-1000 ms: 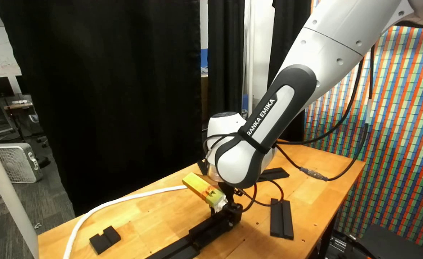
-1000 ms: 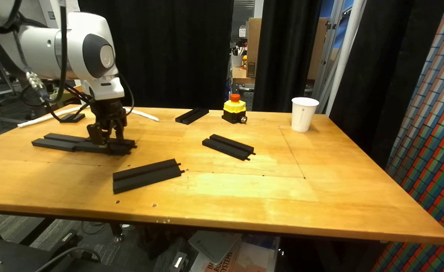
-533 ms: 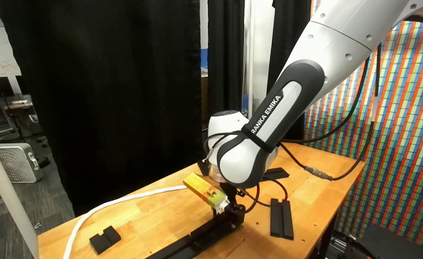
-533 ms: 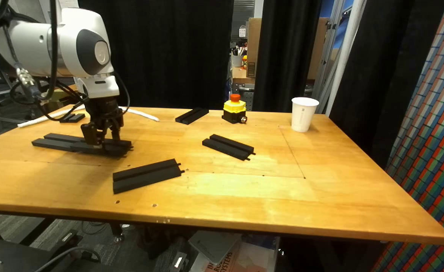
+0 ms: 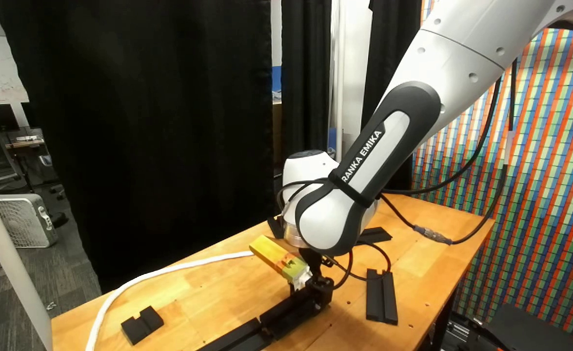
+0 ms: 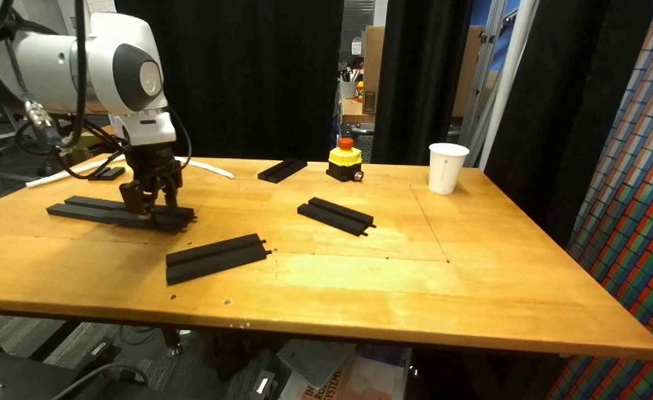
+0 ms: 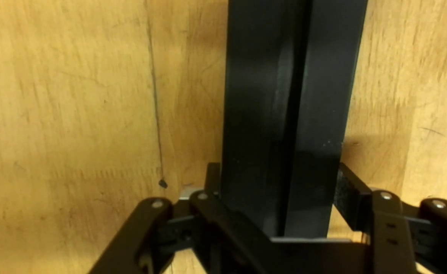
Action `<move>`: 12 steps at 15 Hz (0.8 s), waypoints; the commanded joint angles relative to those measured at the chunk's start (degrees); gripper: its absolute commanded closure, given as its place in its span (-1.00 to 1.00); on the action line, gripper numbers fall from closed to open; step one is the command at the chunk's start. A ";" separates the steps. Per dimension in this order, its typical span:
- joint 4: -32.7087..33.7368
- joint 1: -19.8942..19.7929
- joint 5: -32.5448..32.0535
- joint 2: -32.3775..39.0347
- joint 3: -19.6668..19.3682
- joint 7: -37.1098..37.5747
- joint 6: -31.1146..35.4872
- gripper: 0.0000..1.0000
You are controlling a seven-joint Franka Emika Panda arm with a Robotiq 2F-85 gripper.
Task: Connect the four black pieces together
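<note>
A wooden bench runs beneath my hand, which grips a grooved black strip by both long sides; my wrist view shows the fingertips against it. In both exterior views this strip lies end to end with a second strip, while a third strip and a fourth strip lie apart. Only in an exterior view do I see an upright white cup and a smaller emergency-stop button. The first two strips line up closer than a second ago.
</note>
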 commanded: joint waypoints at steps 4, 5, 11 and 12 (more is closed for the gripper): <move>0.32 0.04 -1.41 -0.22 -0.73 1.18 0.84 0.06; 0.55 -0.06 -1.34 0.13 -0.77 0.88 1.10 0.06; 1.27 0.23 -1.04 1.69 -0.94 0.89 3.35 0.06; 1.26 0.34 -1.09 1.75 -1.02 1.03 3.56 0.06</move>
